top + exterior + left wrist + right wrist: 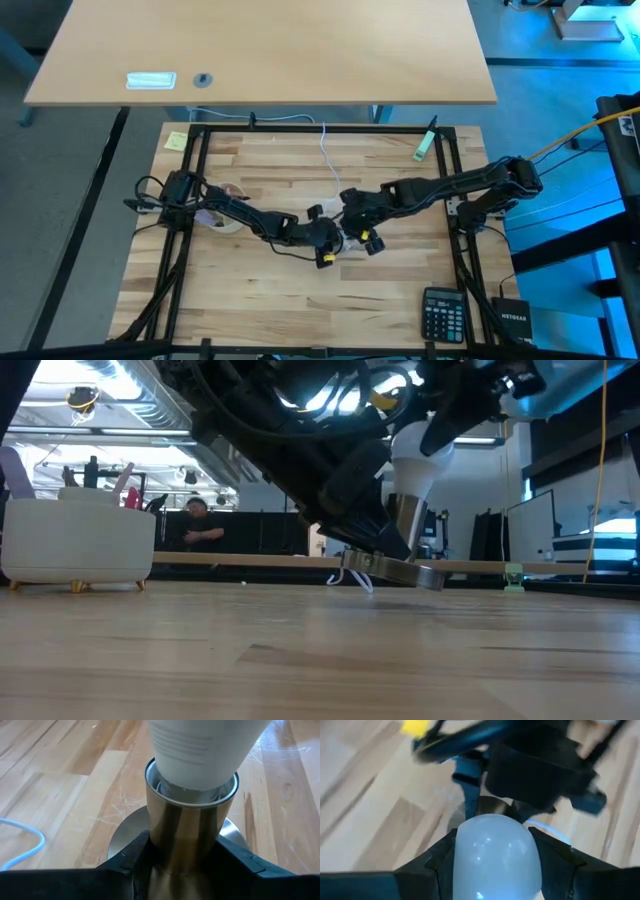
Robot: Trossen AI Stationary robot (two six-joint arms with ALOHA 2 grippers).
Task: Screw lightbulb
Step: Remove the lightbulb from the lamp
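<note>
The white frosted lightbulb (200,750) stands with its narrow end in the mouth of the socket's silvery metal tube (185,830). The tube rises from the round socket disc (400,572) at the table's middle. A thin white cord (328,155) runs from the socket toward the far edge. My left gripper (328,238) is shut on the tube. My right gripper (352,226) is shut on the bulb (495,855). The bulb's screw base is hidden inside the tube. My left gripper pinches the socket's metal tube (165,855) between its two fingers (132,857), low on the tube and just above the disc. The fingers come slanting down from the table's left side, across the tube. The tube stands about upright. In the low view the disc looks slightly tilted. My right gripper pinches the bulb's wide rounded part (465,860) between its two fingers (432,862). The fingers come from the table's right side, slanting down, one on each side of the globe. The bulb stands in the socket's mouth, its round end up.
A black calculator (443,315) and a black box (513,318) lie at the near right. A white round container stands under my left arm. A green marker (425,143) and a yellow note (176,140) lie at the far edge. A person (200,525) sits far behind.
</note>
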